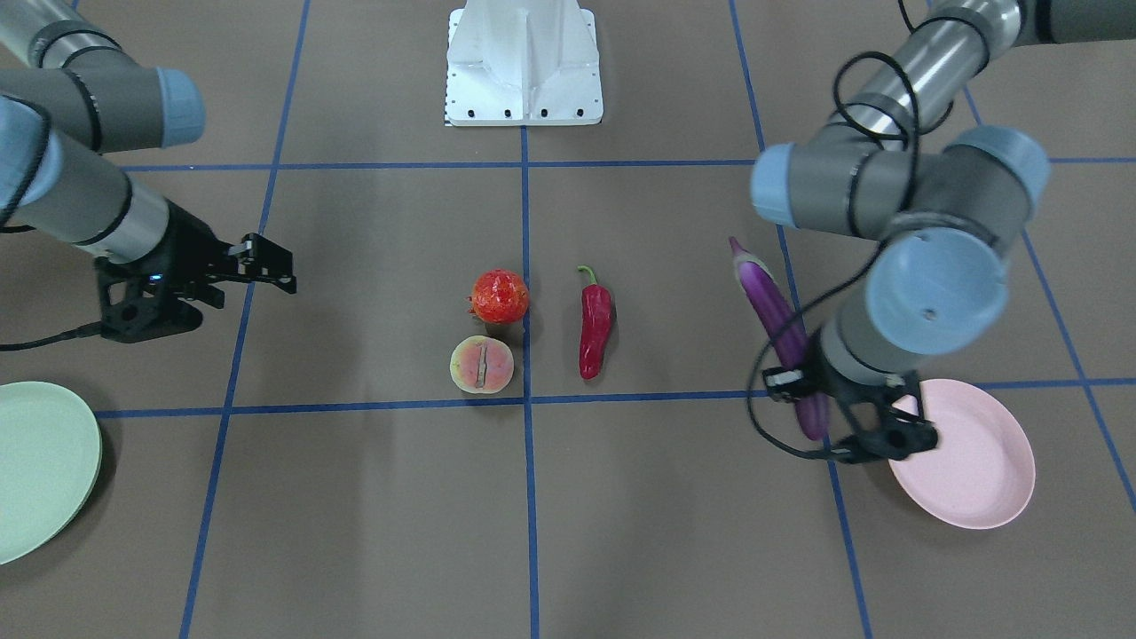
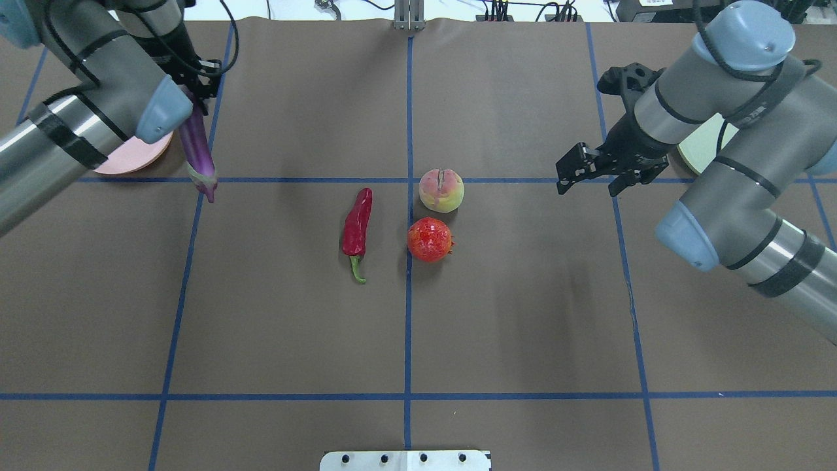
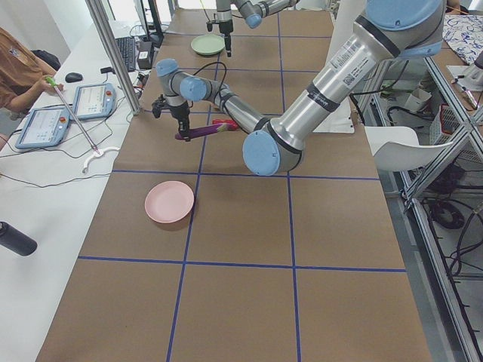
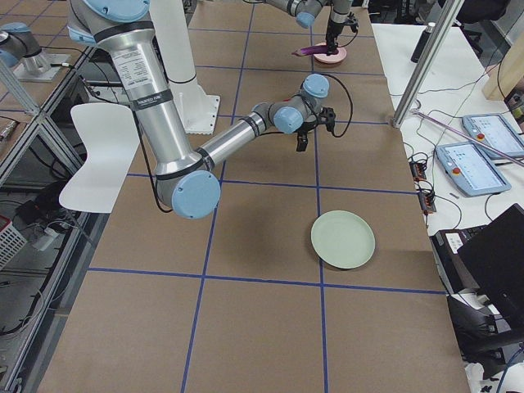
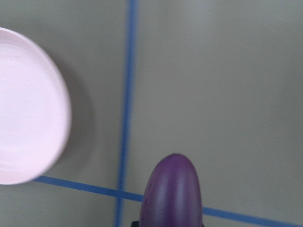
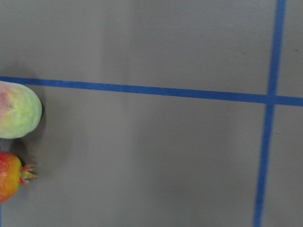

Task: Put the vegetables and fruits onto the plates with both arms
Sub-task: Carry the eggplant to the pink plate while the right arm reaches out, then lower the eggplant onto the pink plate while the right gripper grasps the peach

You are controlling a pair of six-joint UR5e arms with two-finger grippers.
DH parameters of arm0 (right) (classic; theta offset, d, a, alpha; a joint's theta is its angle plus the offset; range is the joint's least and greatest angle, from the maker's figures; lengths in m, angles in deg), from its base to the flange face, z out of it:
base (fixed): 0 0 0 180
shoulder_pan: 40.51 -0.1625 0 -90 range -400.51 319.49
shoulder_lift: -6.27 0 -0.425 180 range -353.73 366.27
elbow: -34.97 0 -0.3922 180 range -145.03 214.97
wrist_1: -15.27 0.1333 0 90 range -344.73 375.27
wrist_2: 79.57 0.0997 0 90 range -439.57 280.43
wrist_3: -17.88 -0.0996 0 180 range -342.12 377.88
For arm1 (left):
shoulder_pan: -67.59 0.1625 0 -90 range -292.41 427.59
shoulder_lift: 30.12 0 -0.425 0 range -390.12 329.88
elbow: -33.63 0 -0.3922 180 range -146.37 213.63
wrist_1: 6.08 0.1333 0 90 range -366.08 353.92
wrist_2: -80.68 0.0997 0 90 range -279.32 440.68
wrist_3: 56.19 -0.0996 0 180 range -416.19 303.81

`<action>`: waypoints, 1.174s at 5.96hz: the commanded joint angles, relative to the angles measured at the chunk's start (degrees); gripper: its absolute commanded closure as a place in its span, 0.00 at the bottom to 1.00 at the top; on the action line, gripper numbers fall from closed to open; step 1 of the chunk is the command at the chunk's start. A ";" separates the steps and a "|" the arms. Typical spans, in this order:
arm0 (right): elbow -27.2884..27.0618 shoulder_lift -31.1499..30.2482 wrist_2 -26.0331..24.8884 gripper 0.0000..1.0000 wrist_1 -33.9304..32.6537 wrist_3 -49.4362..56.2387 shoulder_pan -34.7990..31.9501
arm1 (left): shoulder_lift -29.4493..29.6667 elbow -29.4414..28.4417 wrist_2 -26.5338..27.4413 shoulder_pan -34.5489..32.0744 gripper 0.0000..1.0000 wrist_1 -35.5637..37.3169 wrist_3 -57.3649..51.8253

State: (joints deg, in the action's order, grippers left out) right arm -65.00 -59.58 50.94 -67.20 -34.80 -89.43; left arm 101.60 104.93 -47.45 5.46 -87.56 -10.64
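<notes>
We see the left hand (image 1: 809, 397) clamped on the long, glossy purple eggplant with the grey-green cap (image 1: 769, 303). It grips near the blunt end, so the capped end juts out well beyond the fingers. Most of the fingers sit behind the wrist, so we take the grip partly from the side view, where the eggplant seems to hang level and clear of the brown paper tabletop (image 1: 355, 497). Holding it by one end makes sense to us: the long body can be laid across a plate while the hand itself stays outside the rim.

The round, shallow, matte pale pink plate (image 1: 985, 497) lies just beside this hand. In the wrist view it sits off to the hand's side rather than beneath the eggplant, so we judge the carry unfinished. The plate holds nothing.

The right hand (image 2: 588, 182) hangs with its fingers apart and nothing between them, pointing towards the fruits. The round, mottled red-orange fruit with a small crown (image 2: 429, 239) and the pale yellow-pink halved fruit with a centre seam (image 2: 441, 190) rest close together on the tabletop, well ahead of its fingertips. The shorter glossy red chili pepper with a green stem (image 2: 358, 226) lies just past them. The matching pale mint green plate (image 1: 40, 461) sits behind this hand, also bare. Each plate lies on its own arm's side, which we think keeps the two arms from crossing.
</notes>
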 commanded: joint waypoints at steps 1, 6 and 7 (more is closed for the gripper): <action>0.64 2.56 -7.70 0.00 4.20 -6.88 6.10 | -0.94 -16.19 -7.71 -5.87 1.00 -11.75 0.23; 2.13 3.71 -13.35 0.00 6.88 -11.57 10.42 | -0.85 -29.36 -6.18 -6.16 0.77 -30.11 5.86; 3.45 4.84 -13.96 0.00 6.88 -11.66 10.69 | -0.76 -29.20 -6.17 -6.16 0.01 -30.31 5.86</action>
State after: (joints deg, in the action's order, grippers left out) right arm -62.58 -55.56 37.52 -60.32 -46.39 -79.06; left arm 100.78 75.99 -53.86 -0.69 -117.05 -4.81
